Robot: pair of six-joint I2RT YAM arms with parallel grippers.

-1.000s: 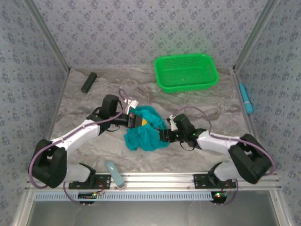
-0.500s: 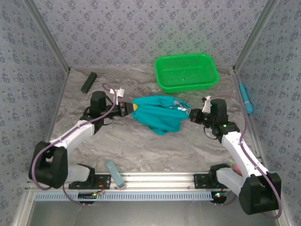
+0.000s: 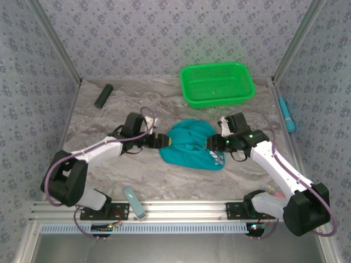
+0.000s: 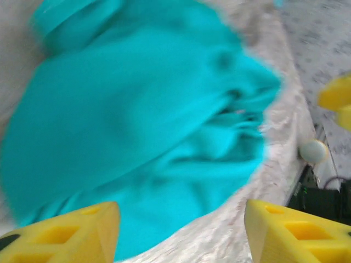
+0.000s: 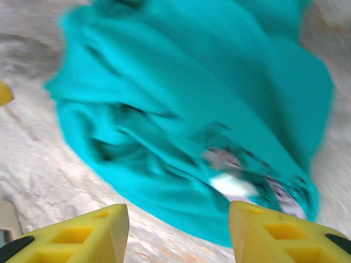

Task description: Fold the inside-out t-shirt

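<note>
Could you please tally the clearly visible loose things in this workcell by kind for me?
Teal soft cloth t-shirt: 1
Bright green plastic mesh basket: 1
Black rectangular block: 1
Blue stick: 1
Pale blue bar: 1
Total: 5

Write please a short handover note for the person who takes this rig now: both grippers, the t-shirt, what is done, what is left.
Left gripper: open, at the shirt's left edge, holding nothing.
Right gripper: open, at its right edge, holding nothing.
T-shirt: bunched heap on the table between both grippers, apart from the green basket.
Done: no fold visible yet.
Left: spread it flat, then fold it.
</note>
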